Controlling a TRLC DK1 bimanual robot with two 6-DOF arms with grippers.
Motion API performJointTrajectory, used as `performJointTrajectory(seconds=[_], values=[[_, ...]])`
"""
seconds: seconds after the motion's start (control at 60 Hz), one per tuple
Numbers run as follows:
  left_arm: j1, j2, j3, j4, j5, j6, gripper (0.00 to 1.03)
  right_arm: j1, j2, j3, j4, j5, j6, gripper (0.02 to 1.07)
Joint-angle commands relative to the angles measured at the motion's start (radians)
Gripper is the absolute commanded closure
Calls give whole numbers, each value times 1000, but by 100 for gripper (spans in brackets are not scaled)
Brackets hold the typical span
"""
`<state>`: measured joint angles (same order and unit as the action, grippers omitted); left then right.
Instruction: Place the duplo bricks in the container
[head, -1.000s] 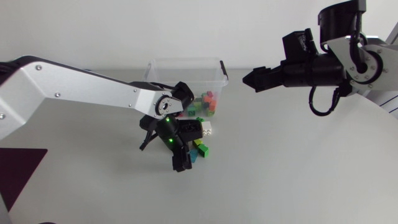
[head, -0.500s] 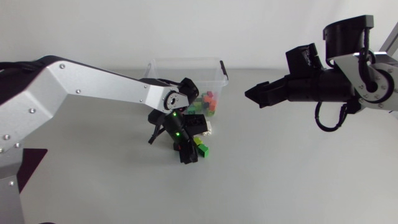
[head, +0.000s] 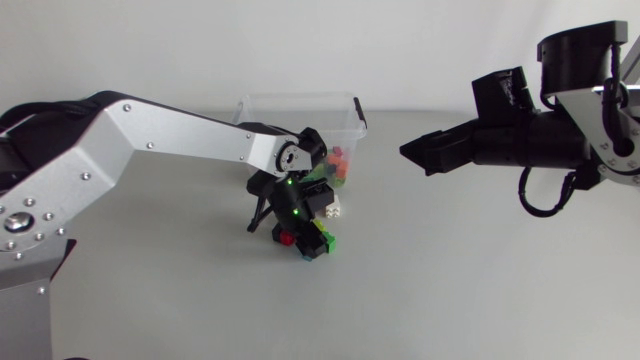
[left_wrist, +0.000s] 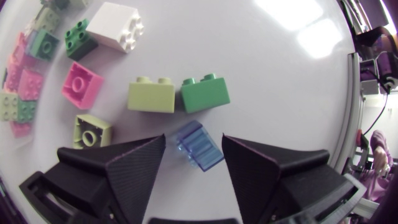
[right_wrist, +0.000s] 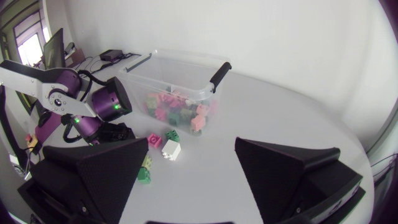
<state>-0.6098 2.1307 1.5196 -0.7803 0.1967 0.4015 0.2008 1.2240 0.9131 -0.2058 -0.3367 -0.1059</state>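
Note:
My left gripper (head: 304, 240) hangs low over loose bricks just in front of the clear container (head: 300, 99). In the left wrist view a translucent blue brick (left_wrist: 199, 145) lies tilted on the table between its fingers. The left gripper (left_wrist: 194, 140) is open, with a narrow gap showing beside one finger. Ahead of it lie a light green brick (left_wrist: 151, 95) and a green brick (left_wrist: 205, 93) side by side, then a pink one (left_wrist: 81, 84), a white one (left_wrist: 115, 26) and a dark green one (left_wrist: 81, 38). My right gripper (head: 420, 152) is raised at the right, open and empty.
The container (right_wrist: 180, 74) holds several pink and green bricks and has a black handle (right_wrist: 219, 68). A pale green single-stud brick (left_wrist: 93, 130) lies beside my left finger. From the right wrist view, the left arm (right_wrist: 93, 106) stands over the loose bricks.
My left gripper has shifted a little to the right over the bricks and its fingers have drawn closer around the blue brick. The right arm has drifted slightly to the right.

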Motion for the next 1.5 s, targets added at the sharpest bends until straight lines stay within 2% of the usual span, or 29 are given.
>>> performJointTrajectory(seconds=[0.0, 0.083, 0.2, 0.25, 0.467, 0.633, 0.833, 1.05, 1.183, 1.483], values=[[-21, 28, 1, -2, -13, -73, 50, -3, -21, -39, -9, -4, -11, 7], [-25, 26, -6, 16, -23, -104, 60, -3, -37, -49, -10, -4, -11, 7], [-34, 31, -15, 32, -26, -130, 79, -3, -60, -66, -12, -4, -9, 7], [-33, 34, -18, 32, -33, -133, 82, -3, -66, -71, -14, -4, -9, 7], [-31, -11, -75, 27, -46, -132, 84, 9, -78, -83, -14, -1, 0, 7], [-31, -146, -167, 32, -46, -115, 85, 68, -35, -108, -9, 25, -3, 7], [-7, -361, -231, 30, -46, -109, 85, 209, 86, -111, -29, 133, -9, 7], [53, -497, -222, 36, -45, -105, 84, 302, 261, -33, -84, 163, -15, 7], [97, -537, -203, 95, -45, -116, 84, 341, 390, 44, -115, 163, -26, 10], [160, -529, -124, 205, -29, -159, 84, 404, 600, 178, -133, 254, -35, 13]])
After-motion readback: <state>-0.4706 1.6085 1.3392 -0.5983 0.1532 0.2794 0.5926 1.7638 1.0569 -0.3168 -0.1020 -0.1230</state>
